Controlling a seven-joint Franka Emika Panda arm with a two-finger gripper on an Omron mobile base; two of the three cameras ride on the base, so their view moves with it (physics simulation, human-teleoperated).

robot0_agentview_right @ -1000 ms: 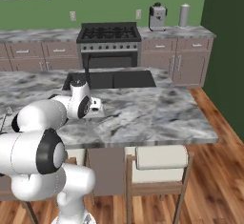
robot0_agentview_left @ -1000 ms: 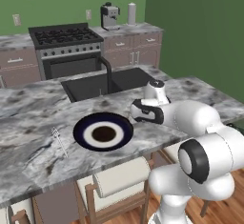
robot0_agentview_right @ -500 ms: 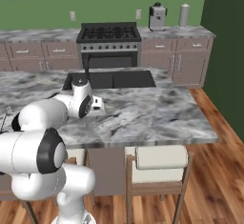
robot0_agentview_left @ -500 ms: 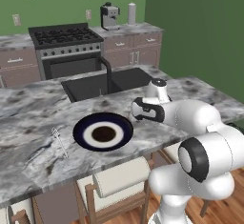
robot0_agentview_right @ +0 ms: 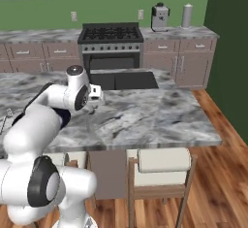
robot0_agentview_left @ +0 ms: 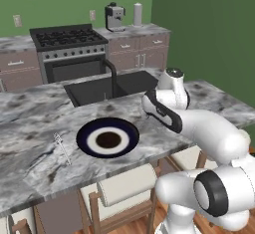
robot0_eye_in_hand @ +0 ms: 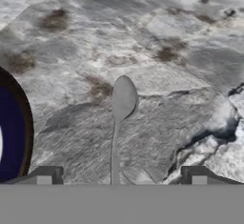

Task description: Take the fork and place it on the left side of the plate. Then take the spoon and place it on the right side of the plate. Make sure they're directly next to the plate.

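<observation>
The plate, dark-rimmed with a white ring and brown centre, lies on the marble island. To its left the slim grey fork rests on the counter a short gap from the rim. My gripper hovers just right of the plate, pointing down. In the hand view my gripper is open, and the grey spoon lies flat on the marble between the fingertips, bowl pointing away. The plate's rim shows at the left edge of that view, a short gap from the spoon.
A black sink with a dark faucet is set into the island behind the plate. Wooden stools stand below the near counter edge. A stove and cabinets line the back wall.
The jaws went from shut to wide open, letting go of the spoon, which now lies on the counter right of the plate. The arm has risen.
</observation>
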